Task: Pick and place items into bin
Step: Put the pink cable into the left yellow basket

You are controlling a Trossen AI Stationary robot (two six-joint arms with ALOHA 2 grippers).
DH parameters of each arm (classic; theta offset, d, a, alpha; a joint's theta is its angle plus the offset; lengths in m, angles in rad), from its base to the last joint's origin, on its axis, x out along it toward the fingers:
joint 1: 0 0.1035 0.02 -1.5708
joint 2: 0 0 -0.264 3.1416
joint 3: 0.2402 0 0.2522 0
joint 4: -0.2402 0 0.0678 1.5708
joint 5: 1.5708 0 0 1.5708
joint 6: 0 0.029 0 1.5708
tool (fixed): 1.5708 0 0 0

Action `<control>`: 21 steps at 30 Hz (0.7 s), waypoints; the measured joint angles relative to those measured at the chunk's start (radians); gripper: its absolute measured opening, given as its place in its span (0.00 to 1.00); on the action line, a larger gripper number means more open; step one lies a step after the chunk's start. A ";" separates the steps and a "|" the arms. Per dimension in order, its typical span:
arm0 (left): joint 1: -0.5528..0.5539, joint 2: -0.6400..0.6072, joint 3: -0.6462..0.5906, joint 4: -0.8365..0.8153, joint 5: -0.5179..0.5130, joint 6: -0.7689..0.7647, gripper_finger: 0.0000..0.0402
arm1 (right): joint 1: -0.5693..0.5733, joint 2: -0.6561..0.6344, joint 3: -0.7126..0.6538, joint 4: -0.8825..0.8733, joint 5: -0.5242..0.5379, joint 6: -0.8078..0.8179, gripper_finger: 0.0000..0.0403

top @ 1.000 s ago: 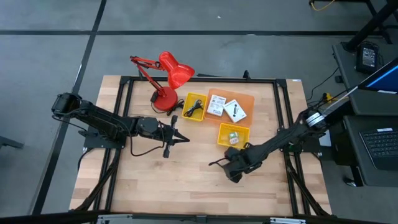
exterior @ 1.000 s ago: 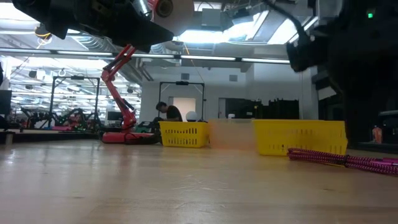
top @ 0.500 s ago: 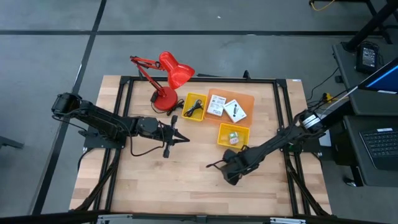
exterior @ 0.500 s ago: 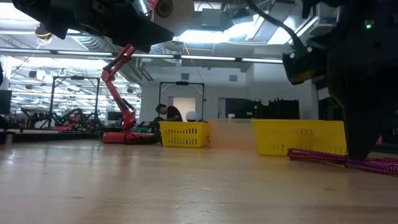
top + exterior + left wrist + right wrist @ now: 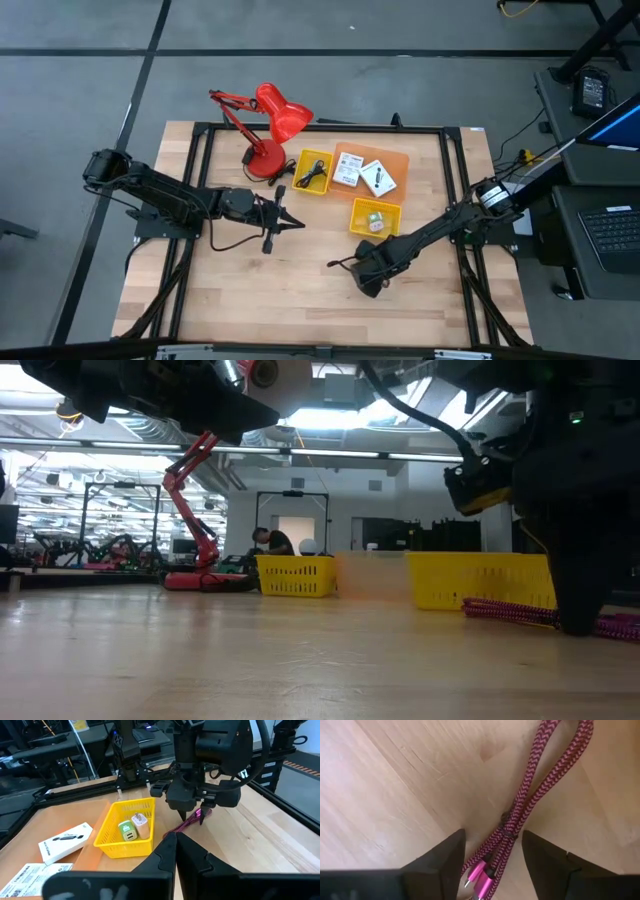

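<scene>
A maroon braided cord (image 5: 520, 815) lies doubled on the wooden table, its plug ends (image 5: 480, 877) near the wrist camera. My right gripper (image 5: 494, 837) is open and points down. One finger stands on each side of the cord, low over the table in the low view (image 5: 578, 622) and right of centre in the high view (image 5: 362, 280). The cord (image 5: 510, 610) runs off toward the yellow bin (image 5: 480, 582). My left gripper (image 5: 298, 224) is shut, empty, and hovers left of centre.
A yellow bin (image 5: 376, 218) with small green and white blocks sits just beyond my right gripper. An orange tray (image 5: 400, 160) holds two white cards, and a second yellow bin (image 5: 313, 172) holds a black cable. A red desk lamp (image 5: 270, 125) stands at the far left.
My right gripper has come down toward the table and shifted a little toward the table's left, until its fingers stand over the maroon cord. The cord has stayed where it lay.
</scene>
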 joint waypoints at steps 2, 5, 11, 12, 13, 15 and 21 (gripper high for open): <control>0.000 0.000 0.000 0.000 0.000 -0.006 0.01 | 0.000 0.000 0.000 0.001 -0.001 0.000 0.44; 0.000 0.000 0.000 0.000 0.000 -0.007 0.01 | 0.000 0.001 0.000 0.002 -0.002 -0.015 0.35; 0.000 0.000 0.000 0.000 0.000 -0.007 0.01 | 0.000 0.002 -0.001 -0.002 -0.004 -0.045 0.14; 0.000 0.000 0.000 0.000 0.000 -0.007 0.01 | 0.000 0.002 -0.001 -0.002 -0.004 -0.060 0.10; 0.000 0.000 0.000 0.000 0.000 -0.007 0.01 | 0.000 0.002 -0.001 -0.002 -0.004 -0.074 0.06; 0.000 0.000 0.000 0.000 0.000 -0.007 0.01 | 0.000 0.002 -0.001 0.001 0.000 -0.116 0.02; 0.000 0.000 0.000 0.000 0.000 -0.007 0.00 | 0.000 0.000 0.004 0.018 0.016 -0.189 0.01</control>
